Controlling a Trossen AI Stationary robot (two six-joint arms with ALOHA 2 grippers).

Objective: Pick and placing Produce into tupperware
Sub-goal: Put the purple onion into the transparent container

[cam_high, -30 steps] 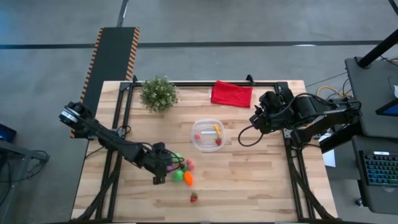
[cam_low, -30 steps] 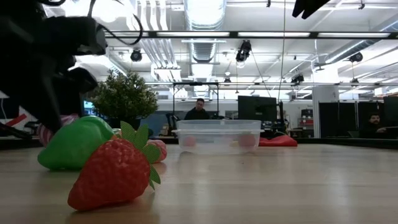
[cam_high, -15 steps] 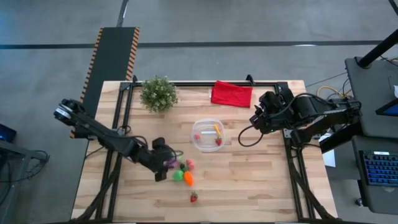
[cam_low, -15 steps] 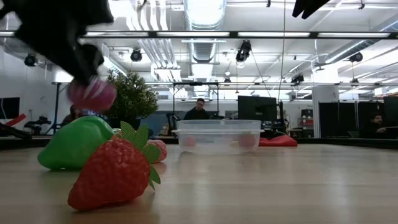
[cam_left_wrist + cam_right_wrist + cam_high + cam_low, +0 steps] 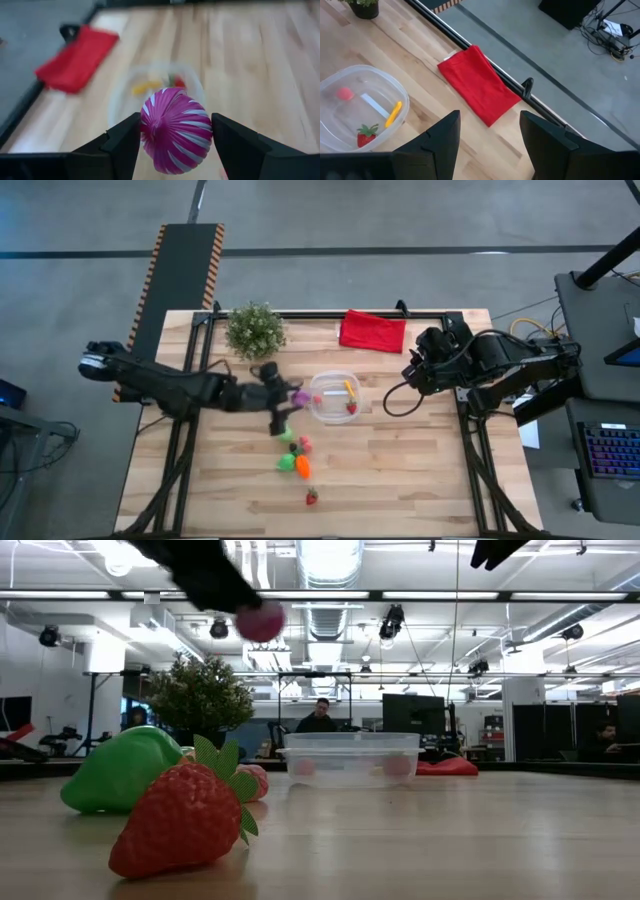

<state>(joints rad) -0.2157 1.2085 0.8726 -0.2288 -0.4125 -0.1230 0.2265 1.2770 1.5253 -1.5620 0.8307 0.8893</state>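
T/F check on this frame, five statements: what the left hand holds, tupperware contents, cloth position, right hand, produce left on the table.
1. The left hand grips a purple striped piece. True.
2. The tupperware is empty. False: it holds a strawberry, a yellow piece and a pink piece.
3. The red cloth lies inside the tupperware. False: it lies on the table near the far edge.
4. The right hand is open and holds nothing. True.
5. No produce remains on the table. False: a green piece, another strawberry and others remain.
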